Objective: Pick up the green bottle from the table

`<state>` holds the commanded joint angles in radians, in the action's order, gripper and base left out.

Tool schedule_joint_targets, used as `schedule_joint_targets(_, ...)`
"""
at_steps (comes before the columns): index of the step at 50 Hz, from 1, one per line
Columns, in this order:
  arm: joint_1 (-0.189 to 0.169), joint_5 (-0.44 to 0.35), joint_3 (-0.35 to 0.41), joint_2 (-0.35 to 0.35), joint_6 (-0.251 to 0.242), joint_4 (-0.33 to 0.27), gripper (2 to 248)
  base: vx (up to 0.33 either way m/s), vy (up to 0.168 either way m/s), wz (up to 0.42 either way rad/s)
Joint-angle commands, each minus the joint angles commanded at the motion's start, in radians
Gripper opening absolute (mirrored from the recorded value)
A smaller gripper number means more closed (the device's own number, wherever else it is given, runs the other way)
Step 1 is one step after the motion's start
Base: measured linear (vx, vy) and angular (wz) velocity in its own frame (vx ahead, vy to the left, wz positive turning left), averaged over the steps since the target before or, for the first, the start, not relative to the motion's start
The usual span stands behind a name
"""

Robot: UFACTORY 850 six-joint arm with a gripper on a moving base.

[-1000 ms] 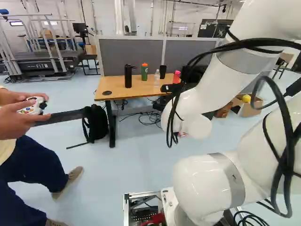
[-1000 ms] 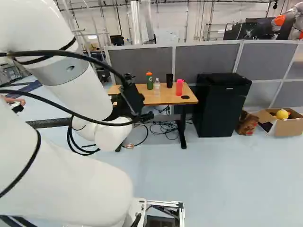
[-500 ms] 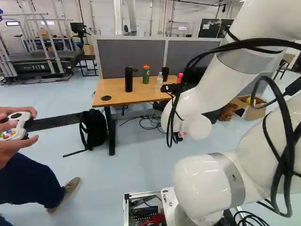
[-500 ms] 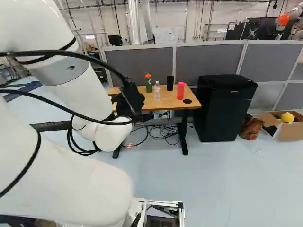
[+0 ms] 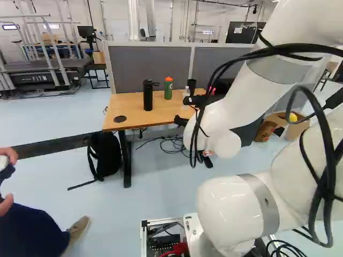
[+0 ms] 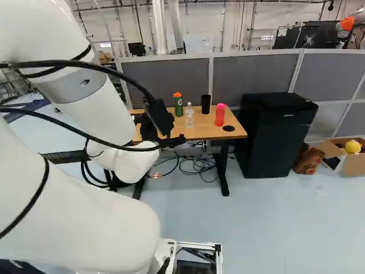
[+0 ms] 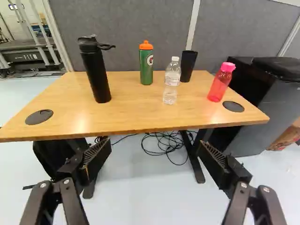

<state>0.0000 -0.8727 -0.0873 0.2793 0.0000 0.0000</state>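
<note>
Two fingers of the gripper [image 5: 181, 121] are standing wide apart; the green bottle [image 7: 146, 68] is resting upright near the surface [image 7: 136, 112]'s far edge, between the black flask [image 7: 96, 75] and the clear bottle [image 7: 171, 79].

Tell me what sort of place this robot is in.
Probably a robotics lab or workshop: another robot stands beyond the grey partitions, and there's a treadmill with rails at the left base view's left.
</note>
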Motion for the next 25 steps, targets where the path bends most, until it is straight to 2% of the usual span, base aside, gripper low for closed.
schedule_joint_targets(25,0.000,0.000,0.000,0.000,0.000,0.000,247,0.208,0.040,-0.025)
